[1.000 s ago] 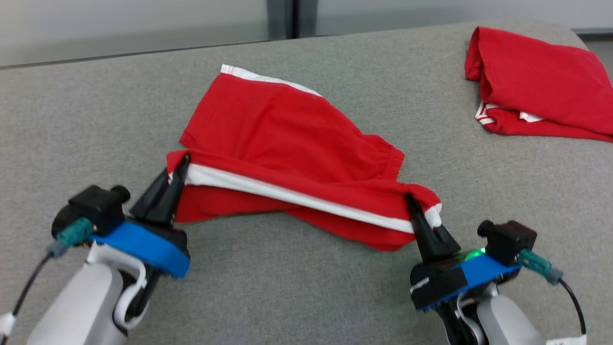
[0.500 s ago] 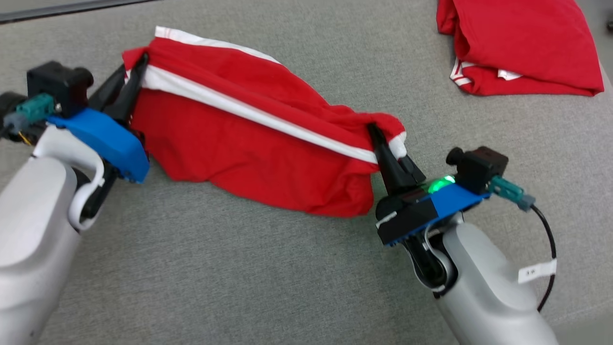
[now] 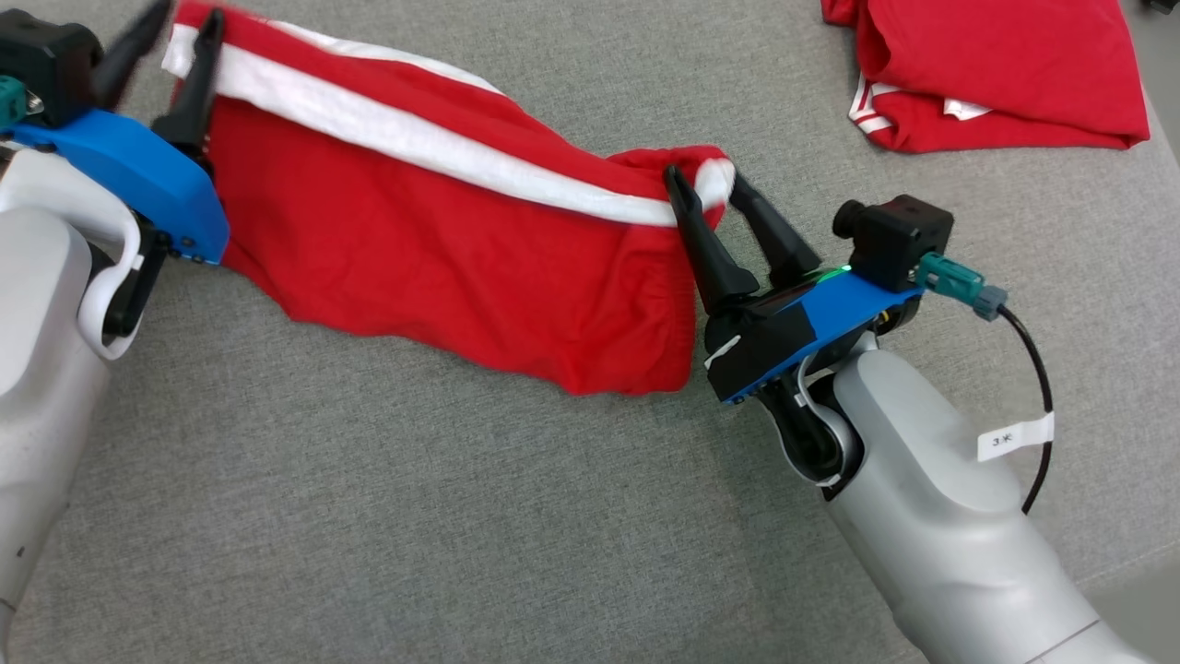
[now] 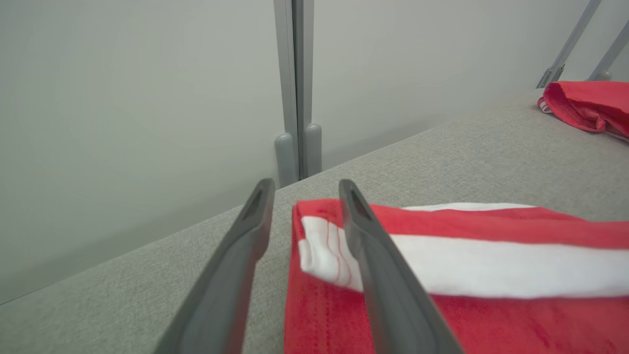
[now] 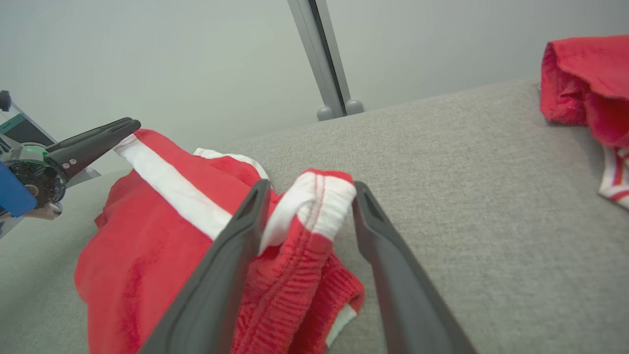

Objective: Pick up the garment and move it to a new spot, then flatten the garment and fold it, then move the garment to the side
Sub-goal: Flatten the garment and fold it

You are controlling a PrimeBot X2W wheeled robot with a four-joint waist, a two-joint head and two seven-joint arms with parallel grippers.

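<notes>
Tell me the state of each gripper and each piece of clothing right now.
Garment: folded over, lying on the grey surface.
Left gripper: open, garment corner at one finger.
Right gripper: open, garment's white-banded corner loose between its fingers.
Second red garment: folded, lying apart at far right.

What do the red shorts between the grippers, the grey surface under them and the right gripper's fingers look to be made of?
Red shorts: soft matte knit, likely cotton; it drapes, wrinkles, shows stitching and a ribbed waistband. Grey surface: matte woven upholstery cloth; fine weave shows. Right gripper fingers: dark, smooth, faintly glossy; hard plastic or rubber, cannot tell which.
</notes>
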